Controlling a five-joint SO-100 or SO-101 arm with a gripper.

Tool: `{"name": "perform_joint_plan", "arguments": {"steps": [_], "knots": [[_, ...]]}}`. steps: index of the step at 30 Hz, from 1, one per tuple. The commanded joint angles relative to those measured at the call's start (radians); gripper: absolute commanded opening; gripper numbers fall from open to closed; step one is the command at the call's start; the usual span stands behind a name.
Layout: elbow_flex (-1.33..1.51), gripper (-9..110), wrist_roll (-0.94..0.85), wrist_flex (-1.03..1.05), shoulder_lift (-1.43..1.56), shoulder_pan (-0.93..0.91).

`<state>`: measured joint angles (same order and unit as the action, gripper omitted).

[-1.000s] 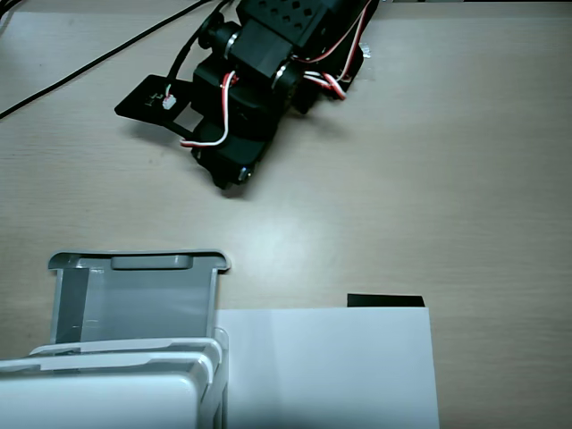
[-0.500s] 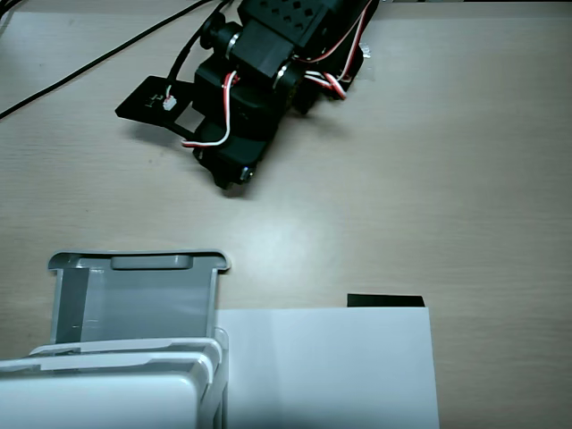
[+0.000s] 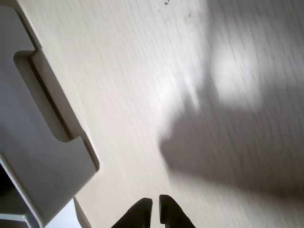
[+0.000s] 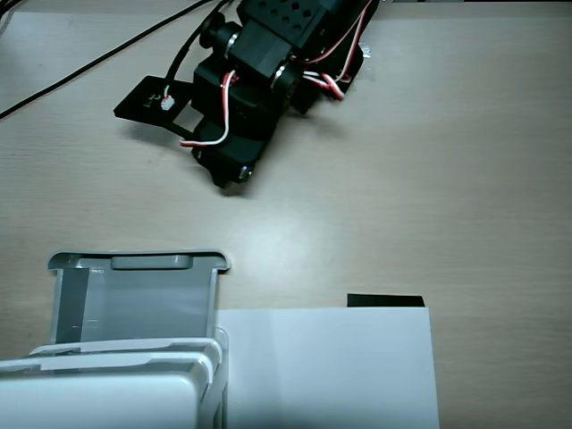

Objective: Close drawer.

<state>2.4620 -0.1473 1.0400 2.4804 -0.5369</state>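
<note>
The drawer (image 4: 134, 302) is a grey translucent tray pulled well out of the white cabinet (image 4: 98, 398) at the bottom left of the fixed view. Its rounded front lip (image 4: 138, 262) faces the arm. The drawer looks empty. In the wrist view the drawer front (image 3: 42, 147) with its slot handle (image 3: 47, 102) fills the left edge. My gripper (image 3: 156, 211) shows at the bottom of the wrist view, fingertips almost touching and holding nothing, over bare table to the right of the drawer front. The black arm (image 4: 250, 89) hangs over the table at the top, apart from the drawer.
A flat white sheet of paper (image 4: 326, 366) lies right of the cabinet, with a small black strip (image 4: 384, 300) at its top edge. A black cable (image 4: 80, 67) runs across the top left. The table is pale wood (image 4: 447, 179).
</note>
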Motion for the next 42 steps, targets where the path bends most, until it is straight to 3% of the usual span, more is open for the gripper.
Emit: {"name": "perform_joint_plan", "arguments": {"steps": [1, 19, 42], "knots": [[-0.006, 0, -0.021, -0.034, 0.014, -0.018], [-0.092, 0, -0.255, -0.377, -0.321, -0.127], [-0.299, 0, -0.296, -0.712, -0.669, 0.044]]}}
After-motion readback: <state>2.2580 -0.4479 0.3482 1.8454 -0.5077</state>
